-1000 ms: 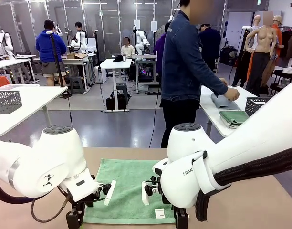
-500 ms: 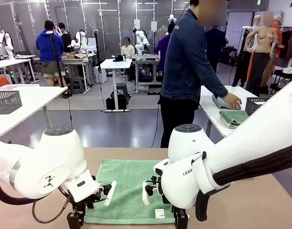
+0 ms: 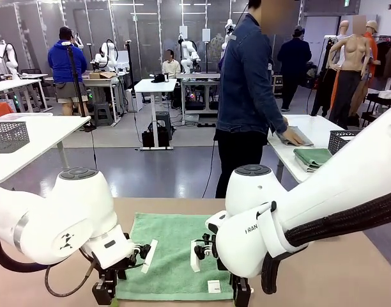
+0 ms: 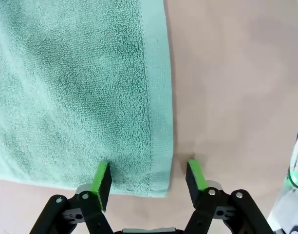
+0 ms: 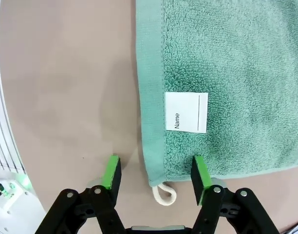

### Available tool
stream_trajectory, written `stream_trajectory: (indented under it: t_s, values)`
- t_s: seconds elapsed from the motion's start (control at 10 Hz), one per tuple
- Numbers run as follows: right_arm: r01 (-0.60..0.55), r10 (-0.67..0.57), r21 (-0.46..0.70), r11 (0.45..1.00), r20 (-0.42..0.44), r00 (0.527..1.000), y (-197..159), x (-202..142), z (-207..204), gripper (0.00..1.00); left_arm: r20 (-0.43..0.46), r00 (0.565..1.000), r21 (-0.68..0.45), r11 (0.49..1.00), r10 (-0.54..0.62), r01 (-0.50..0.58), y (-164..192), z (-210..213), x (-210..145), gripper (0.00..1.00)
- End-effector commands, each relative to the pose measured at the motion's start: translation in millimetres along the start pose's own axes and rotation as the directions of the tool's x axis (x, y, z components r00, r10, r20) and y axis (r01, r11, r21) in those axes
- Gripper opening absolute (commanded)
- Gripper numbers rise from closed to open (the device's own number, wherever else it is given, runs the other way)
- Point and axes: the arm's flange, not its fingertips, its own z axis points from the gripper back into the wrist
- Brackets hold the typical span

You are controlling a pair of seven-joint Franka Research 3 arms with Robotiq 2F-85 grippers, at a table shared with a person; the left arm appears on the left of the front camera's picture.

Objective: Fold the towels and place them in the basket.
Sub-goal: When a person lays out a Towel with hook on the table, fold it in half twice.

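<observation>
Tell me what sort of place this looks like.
Probably a robotics lab: the left arm and right arm hang over a green towel on a tan table, white work tables stand across an open grey floor, and a person handles towels nearby.

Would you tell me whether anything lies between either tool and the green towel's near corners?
Nothing visible does. The left tool straddles one towel corner, the right tool the corner with the loop, both open.
</observation>
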Motion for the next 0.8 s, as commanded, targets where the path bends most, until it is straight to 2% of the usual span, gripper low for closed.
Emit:
stream_trajectory:
  t_s: [0.0, 0.1, 0.6, 0.7]
  values:
    - [0.005, -0.005, -0.028, 1.000, 0.006, 1.000, -3.1, 0.3, 0.7, 0.73, -0.021, 1.000, 0.022, 1.000, 0.008, -0.007, 2.4, 1.6, 4.9, 0.67]
    - [0.009, -0.009, -0.027, 1.000, 0.008, 1.000, -3.7, 0.2, 1.5, 0.53, -0.017, 1.000, 0.018, 1.000, 0.014, -0.013, 3.0, 2.3, 5.3, 0.61]
    - [0.013, -0.013, -0.010, 1.000, 0.001, 1.000, -8.0, -0.2, -1.9, 0.53, -0.032, 0.999, -0.009, 1.000, 0.026, -0.026, 6.8, 1.3, 4.7, 0.61]
    - [0.011, -0.011, -0.012, 1.000, 0.001, 1.000, -8.5, -0.3, -2.3, 0.42, -0.040, 0.999, -0.011, 1.000, 0.021, -0.021, 6.9, 1.6, 4.7, 0.41]
